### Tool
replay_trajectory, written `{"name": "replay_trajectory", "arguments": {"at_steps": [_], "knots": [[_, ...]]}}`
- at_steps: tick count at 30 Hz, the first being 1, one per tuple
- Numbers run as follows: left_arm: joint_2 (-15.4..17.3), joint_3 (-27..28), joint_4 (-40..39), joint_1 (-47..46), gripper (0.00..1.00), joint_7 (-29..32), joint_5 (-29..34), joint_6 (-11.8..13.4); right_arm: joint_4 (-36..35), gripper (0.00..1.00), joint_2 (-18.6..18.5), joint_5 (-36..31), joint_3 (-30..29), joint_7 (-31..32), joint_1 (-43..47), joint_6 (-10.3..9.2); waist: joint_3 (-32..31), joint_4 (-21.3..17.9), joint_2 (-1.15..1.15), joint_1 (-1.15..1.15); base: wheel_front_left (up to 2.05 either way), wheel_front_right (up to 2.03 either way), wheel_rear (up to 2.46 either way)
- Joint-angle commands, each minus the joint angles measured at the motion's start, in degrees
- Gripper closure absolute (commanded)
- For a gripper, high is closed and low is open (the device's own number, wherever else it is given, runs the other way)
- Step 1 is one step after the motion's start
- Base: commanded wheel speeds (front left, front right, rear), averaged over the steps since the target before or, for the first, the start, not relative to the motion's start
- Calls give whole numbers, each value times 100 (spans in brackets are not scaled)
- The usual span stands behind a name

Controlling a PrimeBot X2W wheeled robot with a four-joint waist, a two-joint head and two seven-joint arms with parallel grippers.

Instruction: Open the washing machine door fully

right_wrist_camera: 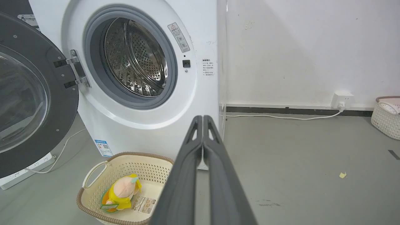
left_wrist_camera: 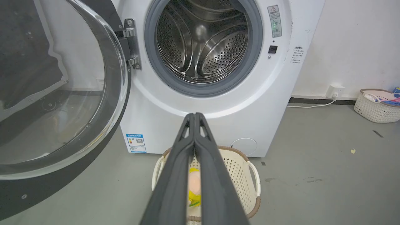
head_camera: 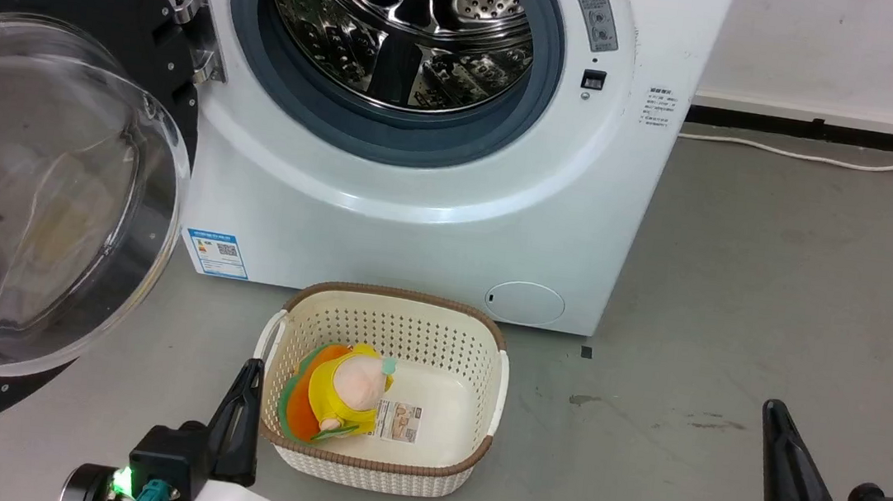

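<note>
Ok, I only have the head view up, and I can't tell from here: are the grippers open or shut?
Observer: Both shut. In its own wrist view the left gripper is closed tip to tip with nothing held, and the right gripper is the same in its view.
Operator: Anything off to the right, past my picture?
Observer: Yes, a second basket stands by the wall, to the right of the washing machine.
Operator: And that white cable on the floor, where does it go?
Observer: Into a wall socket just above the skirting, between the machine and that basket.
</note>
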Motion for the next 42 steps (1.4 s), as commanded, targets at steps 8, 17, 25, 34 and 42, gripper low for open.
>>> {"name": "replay_trajectory", "arguments": {"at_steps": [8,17,25,34,42], "knots": [[-41,88,-86,2,100,113,116,-58,-49,100,4,-100,31,110,-27,1,-8,-2,0,0,0,0,0],[-68,168,-159,4,100,253,199,-99,-86,100,7,-173,64,251,-45,1,-19,-6,0,0,0,0,0],[-88,228,-214,5,100,359,262,-130,-114,100,9,-228,89,357,-58,1,-27,-8,0,0,0,0,0],[-109,288,-268,6,100,464,324,-162,-143,100,12,-283,113,463,-71,2,-35,-11,0,0,0,0,0],[-127,341,-316,8,100,558,379,-189,-168,100,14,-331,135,557,-83,2,-43,-13,0,0,0,0,0]]}}
